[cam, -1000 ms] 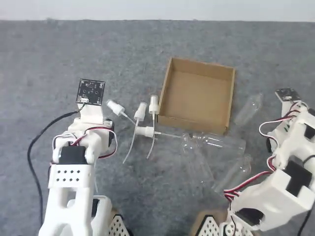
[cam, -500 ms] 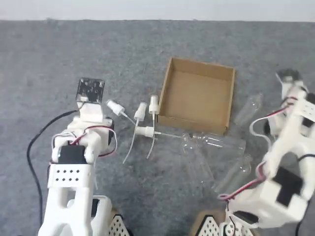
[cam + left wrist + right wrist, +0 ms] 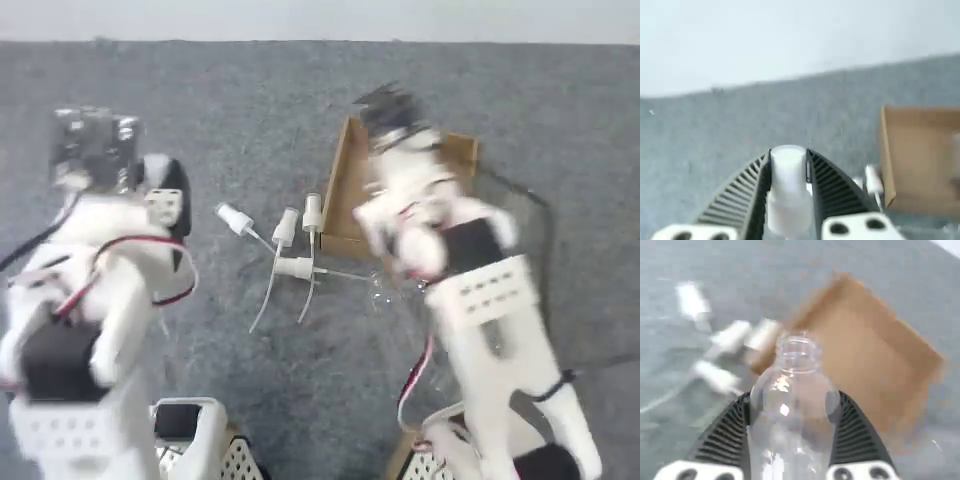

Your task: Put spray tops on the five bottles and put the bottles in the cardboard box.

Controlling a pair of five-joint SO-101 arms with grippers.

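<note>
The left gripper (image 3: 788, 159) is clamped on a spray top (image 3: 786, 195) and the right gripper (image 3: 793, 401) on a clear bottle (image 3: 790, 382), apparently above the left wall of the cardboard box (image 3: 875, 355), so bring both together slowly, top and neck on one axis.

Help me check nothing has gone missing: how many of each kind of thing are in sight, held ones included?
Spray tops: 5, four on the table at and, one in the left gripper.
Bottles: 2, one in the right gripper, one partly showing on the table; more may be hidden.
Cardboard box: 1.
Total: 8.
</note>
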